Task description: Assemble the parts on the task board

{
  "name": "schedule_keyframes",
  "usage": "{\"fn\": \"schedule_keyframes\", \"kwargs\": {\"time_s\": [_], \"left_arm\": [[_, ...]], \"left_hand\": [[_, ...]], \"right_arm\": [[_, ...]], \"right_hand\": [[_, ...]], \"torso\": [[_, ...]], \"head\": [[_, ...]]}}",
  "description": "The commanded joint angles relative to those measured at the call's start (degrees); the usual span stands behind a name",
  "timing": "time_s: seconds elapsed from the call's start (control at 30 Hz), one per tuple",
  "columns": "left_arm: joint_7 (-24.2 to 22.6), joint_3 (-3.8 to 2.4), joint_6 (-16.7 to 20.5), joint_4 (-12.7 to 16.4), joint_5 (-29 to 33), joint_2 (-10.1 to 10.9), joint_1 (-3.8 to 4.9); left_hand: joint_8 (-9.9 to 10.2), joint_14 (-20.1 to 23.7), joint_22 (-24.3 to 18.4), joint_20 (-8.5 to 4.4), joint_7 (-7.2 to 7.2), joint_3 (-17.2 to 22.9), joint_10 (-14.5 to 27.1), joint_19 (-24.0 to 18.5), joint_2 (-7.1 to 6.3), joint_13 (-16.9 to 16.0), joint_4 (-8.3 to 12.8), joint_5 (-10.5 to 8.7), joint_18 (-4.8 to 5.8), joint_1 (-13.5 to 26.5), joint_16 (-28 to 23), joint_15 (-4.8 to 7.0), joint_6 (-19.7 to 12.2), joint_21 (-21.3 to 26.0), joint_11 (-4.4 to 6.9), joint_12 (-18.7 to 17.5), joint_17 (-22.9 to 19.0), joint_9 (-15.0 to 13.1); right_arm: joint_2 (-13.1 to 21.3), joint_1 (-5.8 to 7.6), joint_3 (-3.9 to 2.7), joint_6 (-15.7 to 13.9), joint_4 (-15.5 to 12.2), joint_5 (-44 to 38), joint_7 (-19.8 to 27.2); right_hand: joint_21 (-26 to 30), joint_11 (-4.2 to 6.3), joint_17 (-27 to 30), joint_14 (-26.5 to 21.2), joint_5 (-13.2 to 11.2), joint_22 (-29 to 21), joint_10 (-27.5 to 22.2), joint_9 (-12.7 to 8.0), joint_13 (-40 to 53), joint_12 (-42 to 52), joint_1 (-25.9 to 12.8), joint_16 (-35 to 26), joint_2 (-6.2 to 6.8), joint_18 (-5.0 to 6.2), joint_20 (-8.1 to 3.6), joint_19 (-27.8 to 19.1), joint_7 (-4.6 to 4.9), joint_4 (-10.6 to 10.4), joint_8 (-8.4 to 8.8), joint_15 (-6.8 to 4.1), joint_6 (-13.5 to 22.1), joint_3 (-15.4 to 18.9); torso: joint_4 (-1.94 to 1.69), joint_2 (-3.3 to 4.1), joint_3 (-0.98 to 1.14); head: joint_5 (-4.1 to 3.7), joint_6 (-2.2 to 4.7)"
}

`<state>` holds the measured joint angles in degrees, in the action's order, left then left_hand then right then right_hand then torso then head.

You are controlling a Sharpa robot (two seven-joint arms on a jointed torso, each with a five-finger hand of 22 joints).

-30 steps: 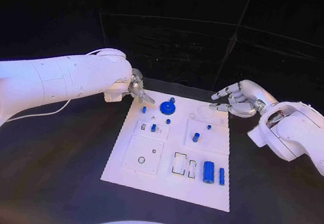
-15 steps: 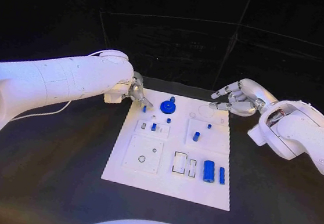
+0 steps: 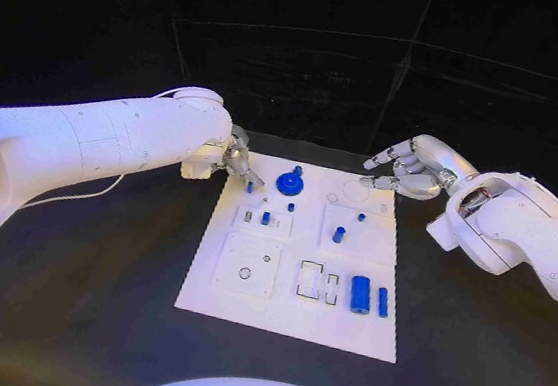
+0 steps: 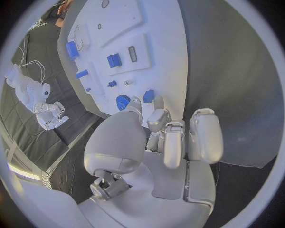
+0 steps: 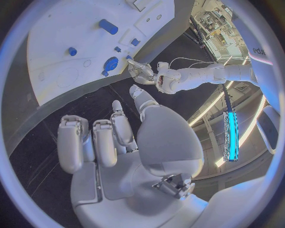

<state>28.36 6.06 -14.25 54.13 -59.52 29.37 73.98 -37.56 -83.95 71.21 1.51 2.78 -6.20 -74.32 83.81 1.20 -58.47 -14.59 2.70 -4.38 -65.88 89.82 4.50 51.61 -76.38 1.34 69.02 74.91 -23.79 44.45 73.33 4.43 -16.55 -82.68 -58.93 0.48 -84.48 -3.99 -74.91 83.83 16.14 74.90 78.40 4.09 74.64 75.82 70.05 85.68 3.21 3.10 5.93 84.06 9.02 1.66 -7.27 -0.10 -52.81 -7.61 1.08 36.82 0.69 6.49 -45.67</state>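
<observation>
Over the last second almost nothing on the task board (image 3: 291,307) has moved; the blue parts lie where they were. The one change is small: the left hand (image 3: 235,159), at the upper left corner of the board in the head view, has crept a little toward the small blue peg (image 3: 248,188) standing near the left edge. In the left wrist view its fingertips (image 4: 156,102) are just at this peg (image 4: 148,96), beside the blue gear (image 4: 122,101), but I cannot tell if they already pinch it or only touch it.

The right hand (image 3: 408,170) hovers as before above the upper right corner of the board, with fingers apart and nothing in it.

I judge that the left hand is at the start of a grasp on the peg and no part has yet been seated. The large blue cylinder (image 3: 359,296) and the blue bar (image 3: 381,303) wait at the lower right of the board on its white surface.
</observation>
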Motion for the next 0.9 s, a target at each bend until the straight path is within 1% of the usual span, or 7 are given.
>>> {"fn": "schedule_keyframes", "kwargs": {"time_s": [0.03, 0.27, 0.33, 0.53, 0.63, 0.73, 0.9], "left_arm": [[-0.53, -0.02, -0.09, 0.14, 0.16, -0.12, 0.06], [-0.81, -0.02, 0.18, 0.03, 0.46, -0.27, 0.04], [-0.90, -0.02, 0.05, 0.03, 0.49, -0.31, 0.03], [-1.16, -0.02, 0.29, 0.07, 0.87, -0.37, 0.02], [-1.40, -0.02, 0.99, 0.07, 1.24, -0.36, 0.02], [-1.70, -0.02, 2.05, 0.12, 2.19, -0.28, 0.01], [-2.29, -0.02, 3.58, 0.71, 3.39, 0.25, 0.00]], "left_hand": [[-0.37, -6.05, 0.06, -0.29, 0.17, 0.00, -0.31, 0.70, 0.07, -0.10, 0.44, 0.09, 0.50, -0.83, 0.18, 0.34, 0.22, -0.36, -0.12, 0.41, 15.09, -0.06], [-0.44, -6.05, 0.21, -0.28, 0.18, 1.54, -0.26, 0.62, 1.99, -0.10, 2.10, 0.10, 0.50, -3.39, 0.18, 0.35, 0.17, -0.42, -0.10, 0.41, 15.09, -0.05], [-0.45, -6.05, 0.27, -0.28, 0.19, 1.81, -0.25, 0.61, 2.29, -0.09, 2.44, 0.09, 0.51, -3.79, 0.18, 0.35, 0.17, -0.45, -0.11, 0.41, 15.09, -0.04], [-0.43, -6.05, 0.39, -0.29, 0.13, 2.58, -0.24, 0.59, 2.98, -0.09, 3.43, 0.09, 0.51, -4.91, 0.18, 0.37, 0.15, -0.50, -0.07, 0.40, 15.09, -0.01], [-0.33, -6.05, 0.41, -0.35, -0.07, 4.03, -0.22, 0.54, 4.18, -0.11, 4.69, 0.09, 0.50, -6.69, 0.18, 0.46, 0.04, -0.49, 0.12, 0.37, 15.09, 0.07], [0.01, -6.05, 0.32, -0.53, -0.47, 6.93, -0.10, 0.47, 6.20, -0.06, 6.96, 0.11, 0.45, -10.18, 0.18, 0.76, -0.43, -0.39, 0.54, 0.23, 15.09, 0.24], [-0.27, -6.05, 0.42, -0.83, -0.77, 11.00, 0.18, 0.44, 7.34, 0.20, 9.88, 0.11, 0.46, -13.48, 0.18, 1.03, -0.36, -0.40, 0.80, -0.20, 15.09, 0.09]], "right_arm": [[-0.08, 0.11, -0.03, 0.30, -0.02, -0.09, 0.36], [-0.13, 0.11, -0.03, 0.20, -0.03, -0.09, 0.48], [-0.14, 0.11, -0.03, 0.16, -0.02, -0.09, 0.50], [-0.17, 0.11, -0.03, 0.20, 0.02, -0.09, 0.47], [-0.18, 0.11, -0.03, 0.25, 0.03, -0.09, 0.44], [-0.18, 0.11, -0.03, 0.30, 0.02, -0.09, 0.41], [-0.16, 0.11, -0.03, 0.40, 0.03, -0.09, 0.37]], "right_hand": [[0.35, -0.05, -4.56, 3.95, 0.30, 1.40, -0.52, -0.08, -0.08, -0.31, 0.03, -0.21, -0.50, -0.32, -0.40, 0.21, 0.06, 0.00, -0.34, -0.36, -0.08, 0.35], [0.36, -0.05, -4.53, 3.94, 0.39, 1.38, -0.49, -0.09, -0.04, -0.27, 0.14, -0.22, -0.56, -0.32, -0.40, 0.21, 0.06, 0.03, -0.36, -0.36, -0.06, 0.34], [0.36, -0.05, -4.53, 3.94, 0.40, 1.38, -0.49, -0.09, -0.04, -0.27, 0.14, -0.22, -0.56, -0.32, -0.40, 0.21, 0.06, 0.03, -0.36, -0.36, -0.06, 0.34], [0.34, -0.05, -4.56, 3.95, 0.43, 1.42, -0.46, -0.09, -0.01, -0.24, 0.18, -0.22, -0.58, -0.33, -0.40, 0.22, 0.06, 0.04, -0.37, -0.37, -0.06, 0.34], [0.34, -0.05, -4.56, 3.95, 0.43, 1.42, -0.46, -0.09, -0.01, -0.24, 0.18, -0.22, -0.58, -0.33, -0.40, 0.22, 0.06, 0.04, -0.37, -0.37, -0.06, 0.34], [0.35, -0.04, -4.55, 3.95, 0.46, 1.41, -0.46, -0.09, -0.01, -0.23, 0.20, -0.22, -0.59, -0.33, -0.40, 0.22, 0.05, 0.05, -0.37, -0.37, -0.06, 0.33], [0.36, -0.04, -4.55, 3.95, 0.54, 1.39, -0.45, -0.09, 0.00, -0.22, 0.26, -0.22, -0.63, -0.32, -0.40, 0.21, 0.05, 0.07, -0.39, -0.37, -0.06, 0.32]], "torso": [[0.02, -0.02, 0.01], [0.03, -0.01, 0.00], [0.05, -0.01, 0.02], [0.05, 0.02, -0.03], [0.02, -0.01, -0.02], [0.01, -0.02, 0.01], [0.02, -0.04, 0.00]], "head": [[-0.05, 0.00], [-0.10, 0.01], [-0.11, -0.03], [-0.16, -0.06], [-0.16, -0.08], [-0.19, -0.17], [-0.22, -0.17]]}}
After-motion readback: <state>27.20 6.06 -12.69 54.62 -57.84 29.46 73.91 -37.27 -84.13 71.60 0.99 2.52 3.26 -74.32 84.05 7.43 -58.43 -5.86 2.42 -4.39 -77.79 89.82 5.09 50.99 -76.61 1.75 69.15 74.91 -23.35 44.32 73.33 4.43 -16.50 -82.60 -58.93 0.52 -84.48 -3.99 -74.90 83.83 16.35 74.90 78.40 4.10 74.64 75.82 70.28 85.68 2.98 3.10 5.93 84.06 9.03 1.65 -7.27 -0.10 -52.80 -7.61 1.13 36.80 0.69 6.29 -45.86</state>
